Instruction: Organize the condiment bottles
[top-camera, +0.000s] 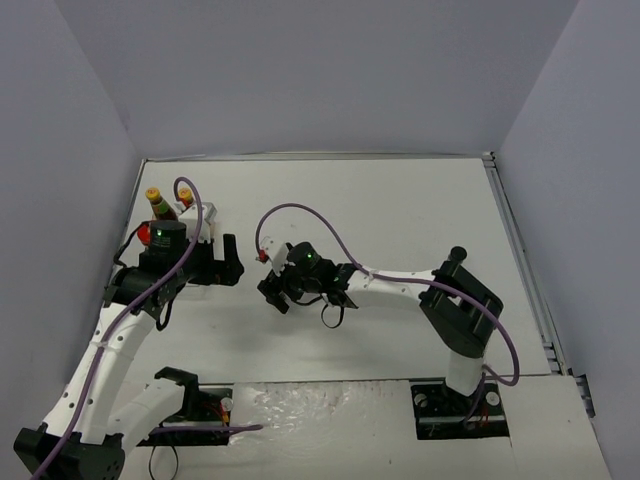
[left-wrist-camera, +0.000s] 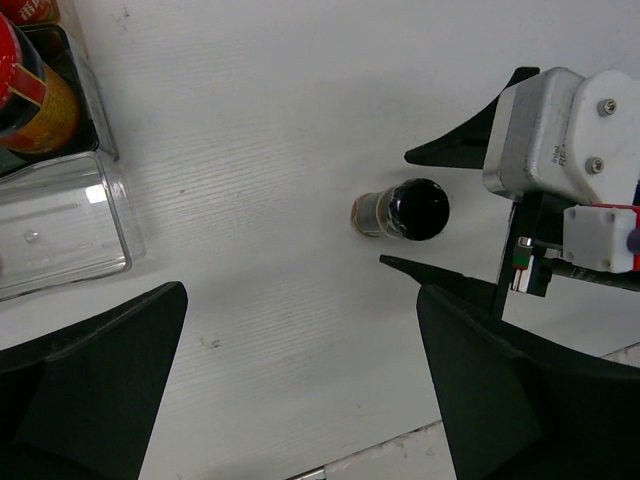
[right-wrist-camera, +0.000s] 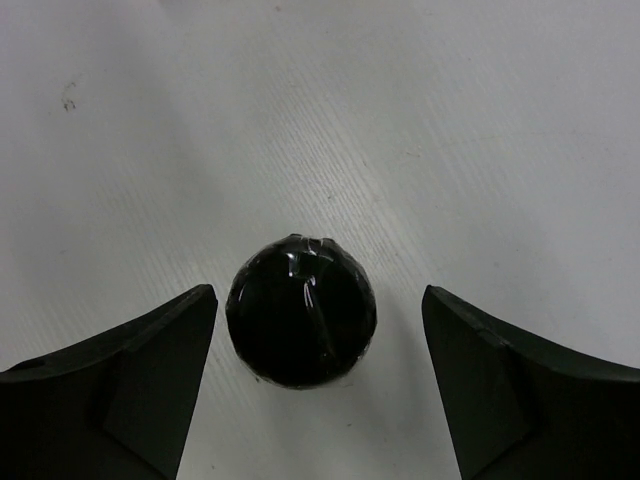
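We see a small round spice jar (right-wrist-camera: 300, 310) standing upright on the matte, finely grained white tabletop (top-camera: 400, 210), left of its middle and about halfway between the far and near edges. Its glossy black cap is round and crinkled on top, and the left wrist view shows a bit of brownish glass body beneath it.

Near the left edge, toward the far-left corner, we find a clear, hard plastic rack (left-wrist-camera: 60, 235) with boxy compartments. It holds two slim dark-red sauce bottles (top-camera: 153, 196) with yellow caps.

The right arm stretches long and low across the table toward the left, a purple cable (top-camera: 300, 210) looping over it. The right gripper (top-camera: 272, 292) points down over the jar, its black wedge fingers released, one on each side of the cap with bare table showing in both gaps.

The left arm bends up along the left edge. The left gripper (top-camera: 228, 260) hangs just beside the rack, spread wide and holding nothing.
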